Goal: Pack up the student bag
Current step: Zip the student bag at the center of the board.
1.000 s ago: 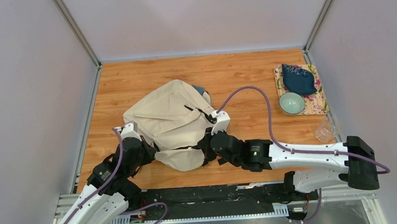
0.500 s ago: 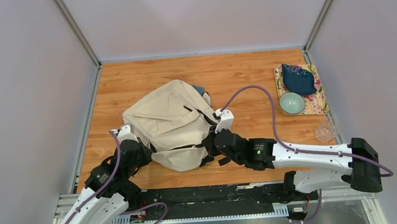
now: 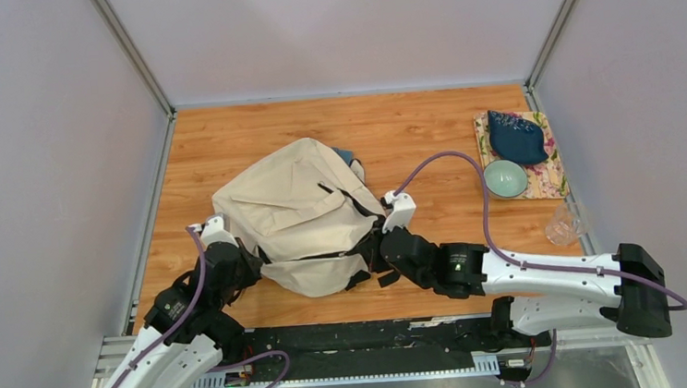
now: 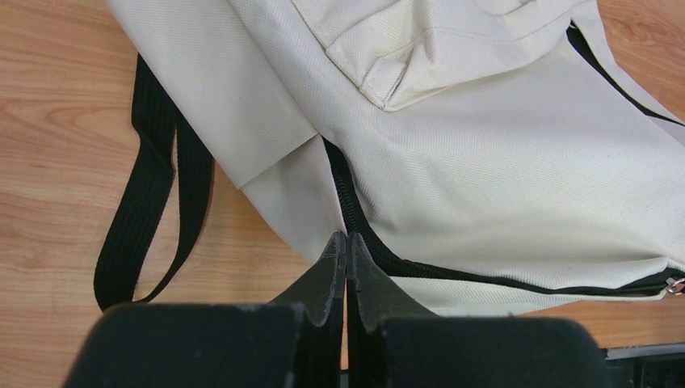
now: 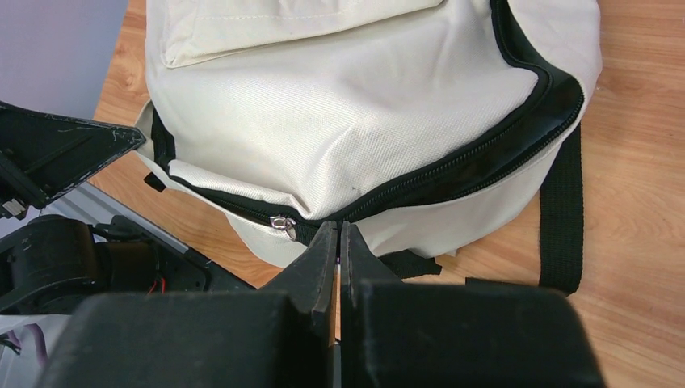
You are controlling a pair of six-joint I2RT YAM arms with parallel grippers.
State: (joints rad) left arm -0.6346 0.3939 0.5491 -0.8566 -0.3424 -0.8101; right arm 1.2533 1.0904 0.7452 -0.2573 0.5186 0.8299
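Both shut, each holding on: left gripper (image 4: 346, 242) has the fabric edge at one end of the zip (image 4: 452, 272) of the student bag (image 4: 501, 162), right gripper (image 5: 338, 234) the tab of the zip pull (image 5: 282, 222)

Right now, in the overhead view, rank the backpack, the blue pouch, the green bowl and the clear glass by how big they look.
1. student bag
2. dark blue pouch
3. pale green bowl
4. clear glass, close to the bowl; its see-through edges make this last order unsure.

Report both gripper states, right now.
Left gripper: closed, tips at the zipper of the student bag; holding the fabric edge.
Right gripper: closed at the zipper; holding the pull's tab.
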